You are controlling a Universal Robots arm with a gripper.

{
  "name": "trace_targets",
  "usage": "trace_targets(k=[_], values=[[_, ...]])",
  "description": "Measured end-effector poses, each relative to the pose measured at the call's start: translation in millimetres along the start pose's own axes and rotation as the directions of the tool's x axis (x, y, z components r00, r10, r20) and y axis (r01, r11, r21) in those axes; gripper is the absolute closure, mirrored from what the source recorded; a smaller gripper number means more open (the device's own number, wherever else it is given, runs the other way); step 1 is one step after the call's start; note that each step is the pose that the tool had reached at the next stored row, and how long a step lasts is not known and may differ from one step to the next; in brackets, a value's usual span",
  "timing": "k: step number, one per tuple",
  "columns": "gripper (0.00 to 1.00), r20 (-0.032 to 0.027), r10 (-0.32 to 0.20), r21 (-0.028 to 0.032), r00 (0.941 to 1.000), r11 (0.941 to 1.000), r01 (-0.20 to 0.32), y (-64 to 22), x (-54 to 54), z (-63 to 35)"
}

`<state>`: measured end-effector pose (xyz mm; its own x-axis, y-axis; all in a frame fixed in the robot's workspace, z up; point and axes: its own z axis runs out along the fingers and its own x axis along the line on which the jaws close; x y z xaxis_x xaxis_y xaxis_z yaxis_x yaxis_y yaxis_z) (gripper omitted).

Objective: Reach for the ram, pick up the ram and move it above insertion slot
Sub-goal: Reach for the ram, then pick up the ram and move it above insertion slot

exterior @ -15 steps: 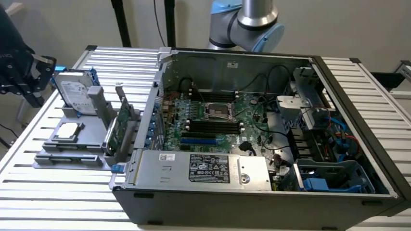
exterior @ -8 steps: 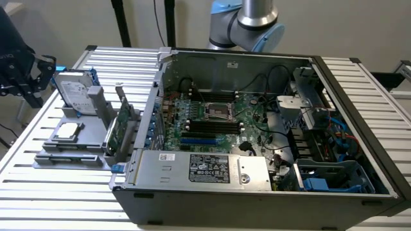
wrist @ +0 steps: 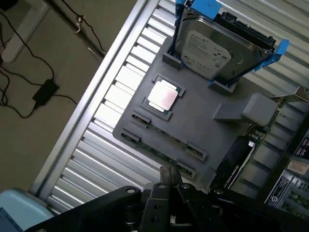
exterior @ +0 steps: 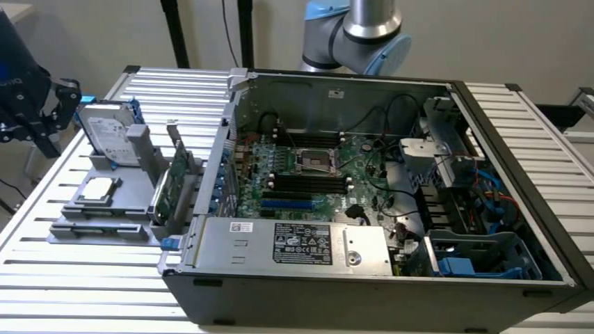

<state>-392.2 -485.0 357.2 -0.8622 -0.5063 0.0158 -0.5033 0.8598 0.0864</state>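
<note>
The claw point(wrist: 168, 174), black metal with two slim fingers pressed together, was closed on nothing. It hung over one rim of a flat grey plastic tray point(exterior: 125, 209). The tray lay by the edge of the surface point(exterior: 93, 278) on the exterior view's left, and that surface was made of bright, ribbed aluminium slats.

In the tray a silver hard drive point(exterior: 104, 132) in blue rails leaned toward the surface's far edge. A square, shiny chip point(exterior: 97, 189) lay flat in a recess at the middle. The ram point(wrist: 157, 151) showed as a thin green line seated on its edge between small grey clips, near the claw's tip but not gripped. A green card point(exterior: 177, 181) with a metal bracket stood upright on the tray's side next to the computer case point(exterior: 371, 285).

The case, a dark steel box lying open, took up the middle of the surface. Inside it, long black slots point(exterior: 307, 182) ran beside a square socket on the green board, among loose black cables. A pale wall point(exterior: 519, 42) stood behind. A brown floor point(wrist: 72, 63) with a small black power brick point(wrist: 46, 92) lay beyond the surface's edge.
</note>
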Motion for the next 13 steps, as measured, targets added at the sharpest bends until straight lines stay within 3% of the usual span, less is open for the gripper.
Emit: trace_targets(k=[6,9,13], values=[[0.89,-0.0094,-0.107,0.0012,0.9942,0.9942,0.107,-0.1,0.0,0.0],[0.89,-0.0131,-0.162,0.0025,0.9867,0.9868,0.162,0.0,0.0,0.0],[0.89,-0.0095,-0.234,0.0114,0.9722,0.9721,0.234,-0.1,0.0,1.2]])
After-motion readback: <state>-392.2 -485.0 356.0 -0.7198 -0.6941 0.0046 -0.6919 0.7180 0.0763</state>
